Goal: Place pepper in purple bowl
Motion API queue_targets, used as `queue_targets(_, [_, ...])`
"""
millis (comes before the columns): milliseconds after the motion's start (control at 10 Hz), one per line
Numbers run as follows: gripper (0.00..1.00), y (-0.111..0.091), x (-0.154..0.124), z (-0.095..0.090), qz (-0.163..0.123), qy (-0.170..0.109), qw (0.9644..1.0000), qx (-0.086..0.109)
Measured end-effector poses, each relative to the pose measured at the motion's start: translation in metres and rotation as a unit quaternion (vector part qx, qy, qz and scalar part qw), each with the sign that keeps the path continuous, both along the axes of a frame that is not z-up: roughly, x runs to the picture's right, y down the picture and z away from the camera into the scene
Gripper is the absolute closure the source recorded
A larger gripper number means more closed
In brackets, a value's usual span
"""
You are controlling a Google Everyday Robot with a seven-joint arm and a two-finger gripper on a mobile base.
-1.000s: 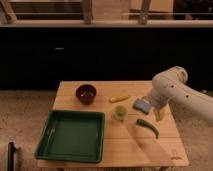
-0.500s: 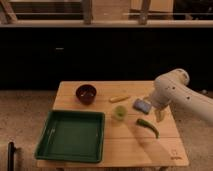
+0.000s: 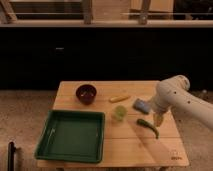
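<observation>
The dark green pepper [image 3: 148, 127] lies on the wooden table [image 3: 130, 147], right of centre. The purple bowl [image 3: 86, 93] stands at the table's back left, upright. My gripper [image 3: 158, 119] hangs from the white arm [image 3: 175, 97] just right of the pepper's far end, well above the table. Nothing shows in it.
A large green tray [image 3: 73, 136] fills the table's front left. A light green cup-like item [image 3: 119, 113] stands mid-table, a pale yellow stick [image 3: 119, 98] lies behind it, and a blue item [image 3: 142, 105] lies left of my arm. Dark cabinets stand behind.
My gripper has moved slightly lower and closer to the pepper. The pepper, the bowl and the other things have not moved.
</observation>
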State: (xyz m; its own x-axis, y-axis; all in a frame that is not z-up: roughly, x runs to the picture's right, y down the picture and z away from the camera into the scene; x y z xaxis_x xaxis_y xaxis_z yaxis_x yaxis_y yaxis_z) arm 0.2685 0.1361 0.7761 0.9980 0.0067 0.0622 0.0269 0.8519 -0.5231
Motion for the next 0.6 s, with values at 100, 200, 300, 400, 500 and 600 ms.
queue_targets(100, [0.20,0.007,0.003,0.005,0.038,0.018,0.9991,-0.003])
queue_targets(200, [0.20,0.013,0.005,0.010,0.071,0.034,0.9969,-0.007])
queue_targets(300, [0.20,0.020,0.008,0.016,0.104,0.052,0.9932,-0.011])
queue_targets(400, [0.20,0.028,0.012,0.024,0.138,0.078,0.9873,-0.014])
queue_targets(500, [0.20,0.032,0.012,0.028,0.161,0.093,0.9824,-0.015])
queue_targets(600, [0.20,0.035,0.012,0.032,0.176,0.107,0.9784,-0.015])
